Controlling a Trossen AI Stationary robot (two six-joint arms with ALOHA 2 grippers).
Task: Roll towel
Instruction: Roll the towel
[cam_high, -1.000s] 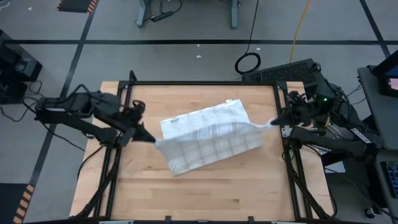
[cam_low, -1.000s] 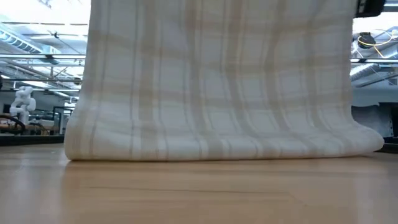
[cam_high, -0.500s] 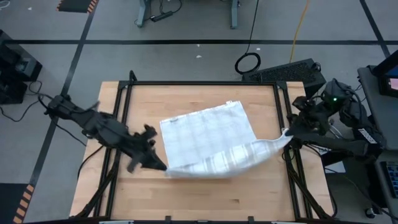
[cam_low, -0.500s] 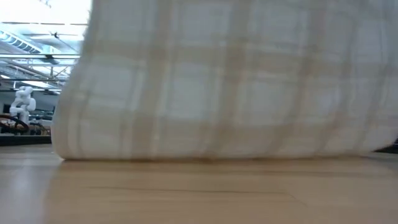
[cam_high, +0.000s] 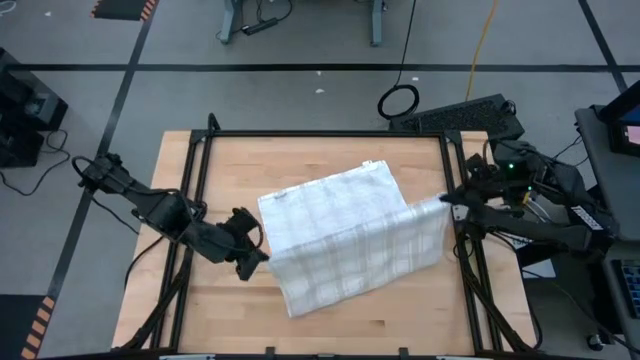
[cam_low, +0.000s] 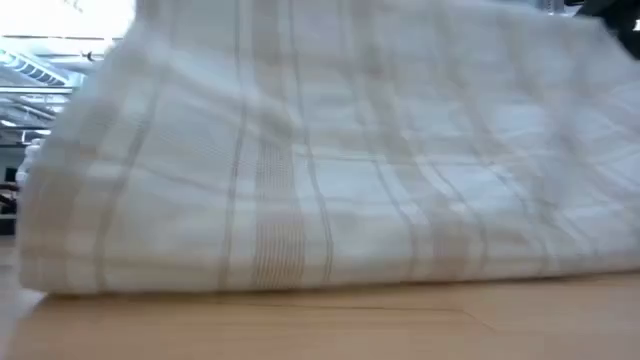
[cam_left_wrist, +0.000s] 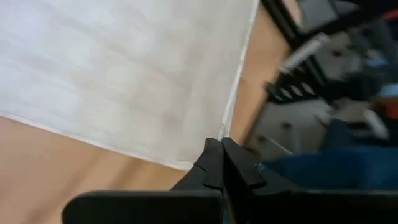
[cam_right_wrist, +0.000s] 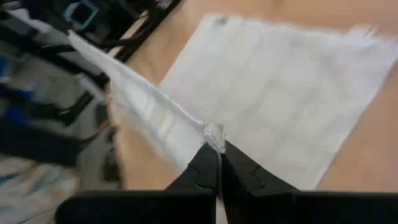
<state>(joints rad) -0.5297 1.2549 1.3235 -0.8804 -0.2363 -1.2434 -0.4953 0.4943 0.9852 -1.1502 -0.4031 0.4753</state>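
Towel held by 2 corners over the bench

Our left gripper (cam_high: 262, 257) and right gripper (cam_high: 446, 199) have jaws clamped on the towel (cam_high: 345, 240); it lies mid-bench, folded over, we judge for rolling.

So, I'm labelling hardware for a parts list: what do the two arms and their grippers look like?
Both arms are dark, jointed and slim, with black cables trailing off them. The left gripper and right gripper each end in two narrow black fingers tapering to a point. A green light glows on the right arm.

Robotics lab, taped grey floor (cam_high: 300, 90), black-framed wooden table (cam_high: 320, 320), loose cables (cam_high: 400, 100), ceiling pipes (cam_low: 50, 65)
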